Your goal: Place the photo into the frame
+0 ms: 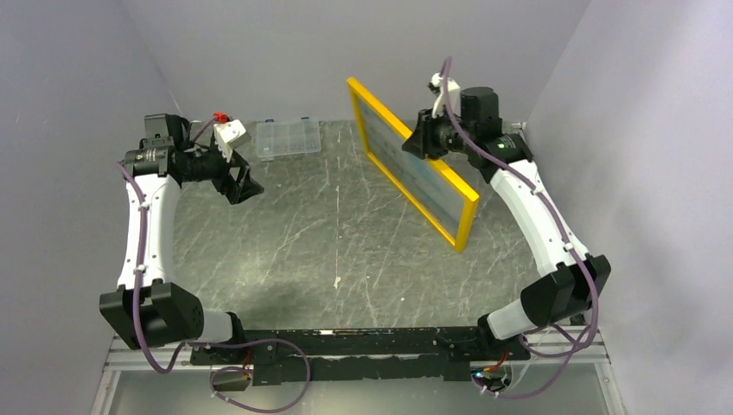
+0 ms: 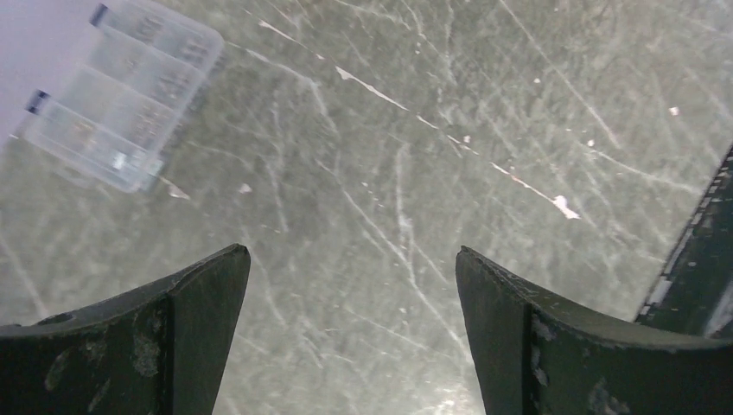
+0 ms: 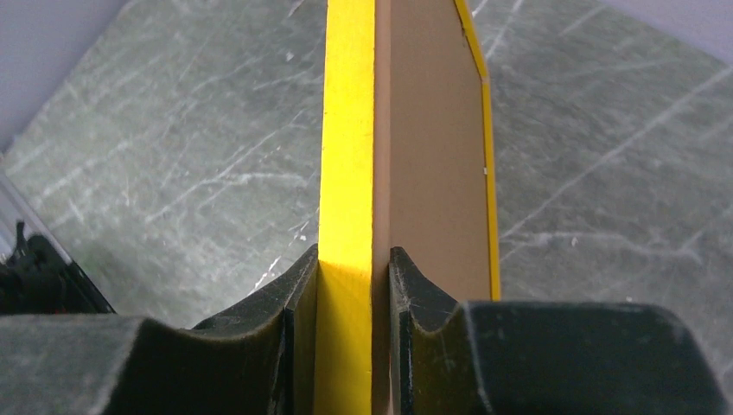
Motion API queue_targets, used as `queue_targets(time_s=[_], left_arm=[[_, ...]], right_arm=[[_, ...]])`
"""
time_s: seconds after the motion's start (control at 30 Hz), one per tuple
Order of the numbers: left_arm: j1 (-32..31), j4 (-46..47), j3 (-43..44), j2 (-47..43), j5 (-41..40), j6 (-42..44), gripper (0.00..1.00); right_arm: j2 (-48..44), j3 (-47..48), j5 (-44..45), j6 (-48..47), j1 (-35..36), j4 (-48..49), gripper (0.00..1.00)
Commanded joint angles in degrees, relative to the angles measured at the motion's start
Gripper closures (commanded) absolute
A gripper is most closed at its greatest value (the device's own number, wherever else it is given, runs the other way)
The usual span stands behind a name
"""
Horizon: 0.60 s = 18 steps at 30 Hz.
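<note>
The large rectangular picture frame (image 1: 467,220) with the thin bright yellow-orange border is held up above the grey marbled worktop (image 1: 328,225), towards the right rear, roughly upright and leaning slightly. A pale print of blue and white, taken to be the large thin photo (image 1: 419,177), is seen behind the front face of the frame in the top view. In the right wrist view a plain brown backing board (image 3: 423,156) is seen lying flush in the back. The insertion is therefore judged to be essentially done. What seems to be left is for the frame to be set down or let go, though whether the back is fastened cannot be told. The right pincer (image 3: 353,259) is clamped across the frame's upper edge, one finger pressed on the yellow border and the other on the brown back. The left pincer (image 2: 353,255) is spread wide apart above bare worktop at the left rear. Nothing is held or touched by it, and a small clear plastic compartment box (image 2: 121,104) is seen nearby.
</note>
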Motion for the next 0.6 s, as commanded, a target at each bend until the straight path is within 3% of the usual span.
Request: queue_targets(time_s=[0.0, 0.1, 0.27, 0.4, 0.57], left_arm=[[0.1, -0.6, -2.5, -0.7, 4.4, -6.6, 0.06], [0.1, 2.0, -6.0, -0.7, 6.9, -7.9, 0.06], [0.1, 3.3, -8.5, -0.4, 8.8, -9.8, 0.06], [0.1, 1.1, -9.6, 0.4, 10.8, -9.4, 0.06], [0.1, -2.5, -8.7, 3.1, 11.5, -8.7, 0.06]], right_arm=[[-1.0, -7.0, -8.2, 11.0, -6.6, 4.3, 0.89], [0.6, -4.0, -13.0, 14.6, -7.6, 5.5, 0.89], [2.1, 2.0, -13.8, 20.0, -3.0, 6.7, 0.90], [-0.3, -0.3, -10.7, 26.6, 3.0, 13.7, 0.91], [-4.0, -10.4, -7.8, 36.7, 3.5, 25.6, 0.92]])
